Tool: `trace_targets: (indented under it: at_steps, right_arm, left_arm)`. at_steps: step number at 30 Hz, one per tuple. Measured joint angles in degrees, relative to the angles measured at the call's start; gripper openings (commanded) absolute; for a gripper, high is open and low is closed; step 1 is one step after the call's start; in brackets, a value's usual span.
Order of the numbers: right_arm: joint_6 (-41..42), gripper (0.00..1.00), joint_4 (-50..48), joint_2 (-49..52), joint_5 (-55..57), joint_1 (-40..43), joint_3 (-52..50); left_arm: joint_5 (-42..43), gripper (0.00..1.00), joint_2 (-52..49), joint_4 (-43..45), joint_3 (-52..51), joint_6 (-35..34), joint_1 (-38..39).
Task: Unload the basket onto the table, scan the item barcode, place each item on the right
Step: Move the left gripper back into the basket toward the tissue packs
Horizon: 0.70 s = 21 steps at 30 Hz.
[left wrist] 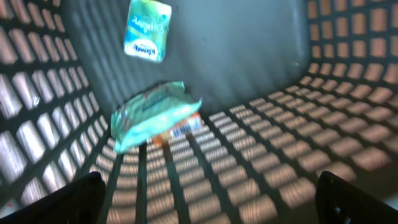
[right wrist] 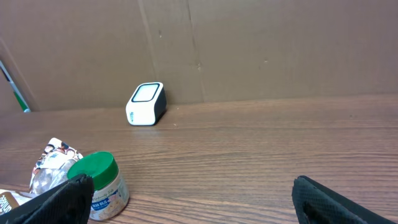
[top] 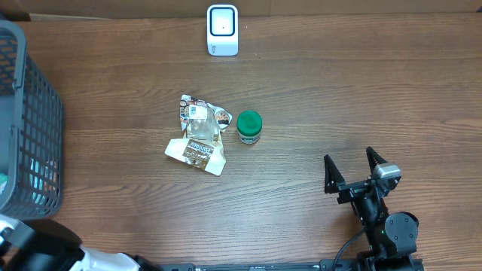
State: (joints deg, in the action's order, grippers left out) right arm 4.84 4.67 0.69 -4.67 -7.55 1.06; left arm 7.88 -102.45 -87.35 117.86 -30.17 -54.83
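Note:
The white barcode scanner (top: 222,30) stands at the table's far edge, also visible as the scanner (right wrist: 146,104) in the right wrist view. A green-lidded jar (top: 249,126) stands upright mid-table beside clear snack bags (top: 197,137). My right gripper (top: 352,167) is open and empty at the near right, well apart from the jar (right wrist: 99,186). My left gripper (left wrist: 205,208) is open and empty above the dark mesh basket (left wrist: 323,112), with a teal packet (left wrist: 155,115) on its floor. A second teal packet (left wrist: 148,30) leans on the basket wall.
The basket (top: 34,120) fills the table's left edge. Part of the left arm (top: 34,252) shows at the bottom left corner. A brown cardboard wall (right wrist: 261,43) backs the table behind the scanner.

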Motion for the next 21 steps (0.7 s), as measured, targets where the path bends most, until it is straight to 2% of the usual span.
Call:
trace_targets:
  at_steps: [5,7,10,12,16,21]
  right_arm:
    - [0.02,1.00,0.00,0.00,0.00,0.00,0.00]
    - [0.02,1.00,0.00,0.00,0.00,0.00,0.00]
    - [0.02,1.00,0.02,0.00,0.02,0.00,0.00]
    - [0.02,1.00,0.02,0.00,0.00,0.00,0.00]
    - [0.00,1.00,0.00,0.00,0.00,0.02,0.00]
    - [0.02,1.00,0.00,0.00,0.00,0.00,0.00]
  left_arm:
    - [-1.33,0.98,-5.33,2.49,-0.26,3.58,-0.17]
    - [-1.70,0.92,-7.32,1.68,-0.26,5.73,-0.17]
    - [-1.99,0.75,-11.15,-0.26,-0.28,9.62,-0.26]
    - [-1.88,0.70,-13.99,-1.05,-0.33,12.57,-0.37]
    - [-1.27,0.67,-19.26,-2.01,-0.42,17.49,-0.39]
    - [-1.22,0.68,-22.47,-2.29,-0.50,21.07,-0.42]
